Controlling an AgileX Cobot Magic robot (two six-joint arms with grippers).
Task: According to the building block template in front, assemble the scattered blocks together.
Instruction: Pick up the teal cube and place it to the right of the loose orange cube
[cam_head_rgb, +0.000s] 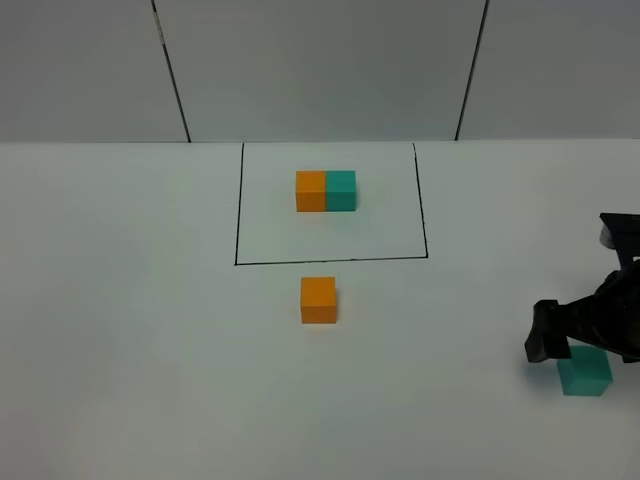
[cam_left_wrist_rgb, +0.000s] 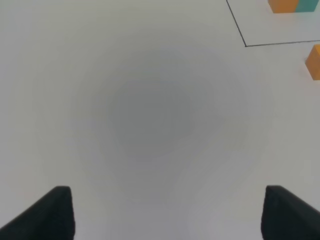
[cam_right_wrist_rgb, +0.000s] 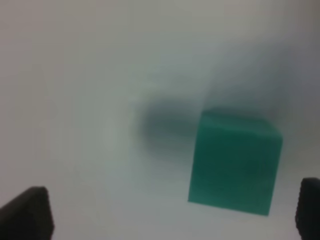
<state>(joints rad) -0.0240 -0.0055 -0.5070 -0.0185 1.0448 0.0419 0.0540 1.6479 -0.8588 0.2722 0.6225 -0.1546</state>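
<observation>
Left gripper (cam_left_wrist_rgb: 167, 215): outside the overhead view. Its wrist view shows the jaws standing apart over the bare table (cam_head_rgb: 120, 330), with nothing between them.
Building block template (cam_head_rgb: 326, 190): far centre, inside the black drawn frame (cam_head_rgb: 238, 210). The orange half is on the left and the teal half on the right, touching.
Orange cube (cam_head_rgb: 318, 300): centre, just on the near side of the frame's near line, alone and untouched.
Teal-green cube (cam_head_rgb: 585, 372): near right, resting on the table well apart from the orange cube.
Right gripper (cam_right_wrist_rgb: 167, 214): low by the teal-green cube with jaws spread wide. The cube lies ahead of the fingertips and off to one side, not gripped.
Done: no loose cubes are joined yet.
Left: probably grasping the teal-green cube, carrying it left and setting it flush against the orange cube's right face.
</observation>
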